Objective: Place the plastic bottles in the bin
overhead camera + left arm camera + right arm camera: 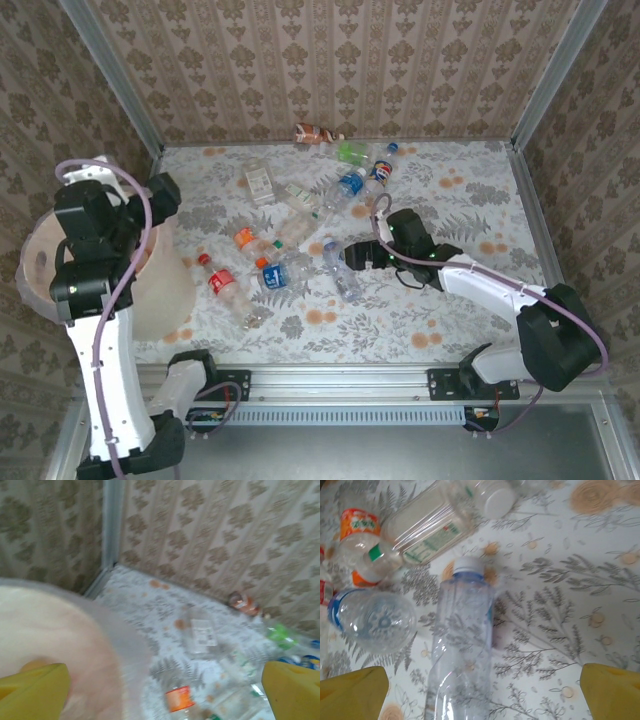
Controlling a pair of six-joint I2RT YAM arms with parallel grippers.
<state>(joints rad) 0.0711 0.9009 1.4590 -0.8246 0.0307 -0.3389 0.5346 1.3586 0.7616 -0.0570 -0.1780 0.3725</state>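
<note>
Right gripper [482, 692], wide open and empty, hovers near clear white-capped plastic bottle [462, 630]; its slick round wall may squirt free.

A table [470, 300] covered in a pale fern-and-flower print is seen, with the bin [165, 295] stood at its left edge. Just right of the bin, a red-labelled bottle [222, 285] is laid on its side. Further right of the bin, an orange-labelled bottle [246, 240], a blue-labelled bottle [277, 273] and a clear white-capped bottle [340, 272] are clustered close together. Beyond the bin, toward the far wall, a flat white-labelled bottle [259, 182], a green-labelled bottle [352, 153] and a brown bottle [312, 134] are scattered.
</note>
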